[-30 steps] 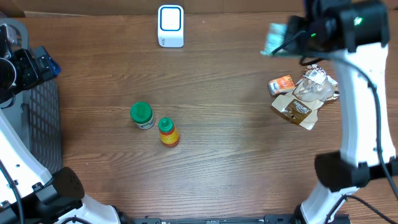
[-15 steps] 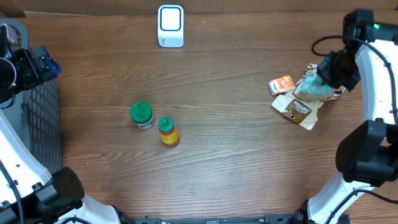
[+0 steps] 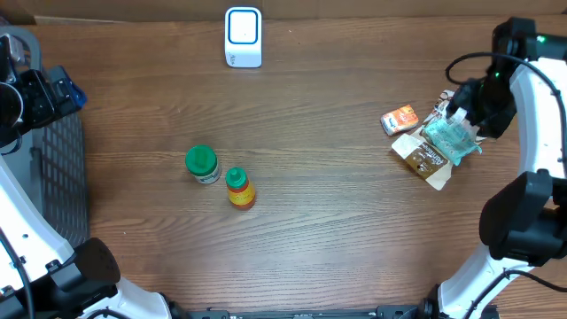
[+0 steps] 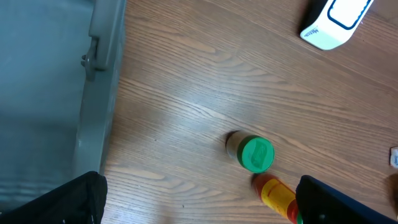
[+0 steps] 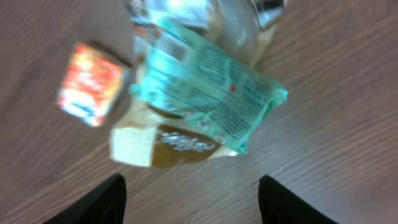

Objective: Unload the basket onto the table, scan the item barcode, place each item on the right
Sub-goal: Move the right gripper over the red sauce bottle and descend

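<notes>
The white barcode scanner (image 3: 244,37) stands at the table's back edge, and shows in the left wrist view as the scanner (image 4: 336,22). A teal packet (image 3: 449,139) lies on a pile at the right, on top of a brown pouch (image 3: 423,159). My right gripper (image 3: 469,106) hovers just above it. In the right wrist view, the right gripper (image 5: 194,202) is open, nothing between its fingers (image 5: 93,205), and the teal packet (image 5: 211,93) lies free below. My left gripper (image 4: 199,199) stands open at the far left, holding nothing.
An orange packet (image 3: 400,120) lies beside the pile. A green-lidded jar (image 3: 202,164) and an orange bottle (image 3: 238,188) stand mid-table. A grey bin (image 4: 43,93) sits at the left edge under the left arm.
My right arm carried the teal packet from near the back right down to the pile, then opened and let it go. The left arm has not moved.
</notes>
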`<state>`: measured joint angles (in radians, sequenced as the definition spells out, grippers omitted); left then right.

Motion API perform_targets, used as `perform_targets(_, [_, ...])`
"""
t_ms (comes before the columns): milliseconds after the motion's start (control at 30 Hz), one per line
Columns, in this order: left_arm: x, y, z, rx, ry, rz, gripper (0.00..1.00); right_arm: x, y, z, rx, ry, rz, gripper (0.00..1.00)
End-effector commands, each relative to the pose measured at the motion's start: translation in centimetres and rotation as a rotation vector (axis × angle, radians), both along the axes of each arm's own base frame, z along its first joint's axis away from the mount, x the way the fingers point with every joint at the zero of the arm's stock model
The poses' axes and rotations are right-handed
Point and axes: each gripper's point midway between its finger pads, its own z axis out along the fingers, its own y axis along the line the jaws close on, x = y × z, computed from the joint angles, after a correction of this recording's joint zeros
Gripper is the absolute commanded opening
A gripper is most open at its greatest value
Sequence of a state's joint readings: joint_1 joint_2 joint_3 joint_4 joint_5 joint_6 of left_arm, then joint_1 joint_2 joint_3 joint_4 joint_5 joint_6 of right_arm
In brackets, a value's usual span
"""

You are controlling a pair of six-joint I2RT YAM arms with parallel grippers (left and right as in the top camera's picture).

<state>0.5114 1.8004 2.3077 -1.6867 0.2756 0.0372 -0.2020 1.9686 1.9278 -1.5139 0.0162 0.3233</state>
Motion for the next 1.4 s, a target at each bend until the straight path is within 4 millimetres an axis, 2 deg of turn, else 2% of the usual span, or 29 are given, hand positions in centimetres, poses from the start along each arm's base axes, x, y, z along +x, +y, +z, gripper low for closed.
perform_targets(0, [0.1,0.0,-0.3,0.002,0.007,-0.019,0.99,1.8,3.0,3.6,0.06,-0.113,0.137,0.65])
perform_targets(100, [0.1,0.0,-0.3,0.002,0.007,-0.019,0.99,2.1,7.4,4.8,0.167,-0.152,0.287,0.67])
perform_targets(233, [0.1,0.0,-0.3,0.002,0.007,-0.019,0.99,1.9,15.2,5.4,0.325,-0.194,0.528,0.67])
perform_targets(333, [0.1,0.0,-0.3,0.002,0.007,-0.019,0.99,1.1,20.7,6.0,0.398,-0.222,0.695,0.73])
perform_targets(467, [0.1,0.0,-0.3,0.002,0.007,-0.019,1.0,-0.8,26.2,6.1,0.403,-0.214,0.863,0.83])
perform_targets(600, [0.1,0.0,-0.3,0.002,0.007,-0.019,0.99,-3.2,30.7,6.0,0.405,-0.202,0.995,0.87])
perform_targets(667, [0.1,0.0,-0.3,0.002,0.007,-0.019,1.0,-4.1,32.4,5.7,0.353,-0.201,1.061,0.9])
perform_targets(800, [0.1,0.0,-0.3,0.002,0.007,-0.019,0.99,-5.0,34.7,5.1,0.188,-0.219,1.148,1.0])
perform_targets(967, [0.1,0.0,-0.3,0.002,0.007,-0.019,0.99,-5.8,37.7,4.7,0.031,-0.275,1.234,1.0])
perform_targets(1133, [0.1,0.0,-0.3,0.002,0.007,-0.019,0.99,-6.5,41.0,3.7,0.05,-0.301,1.233,1.0])
perform_targets(1367, [0.1,0.0,-0.3,0.002,0.007,-0.019,0.99,-7.6,43.4,1.8,0.134,-0.263,1.257,1.0])
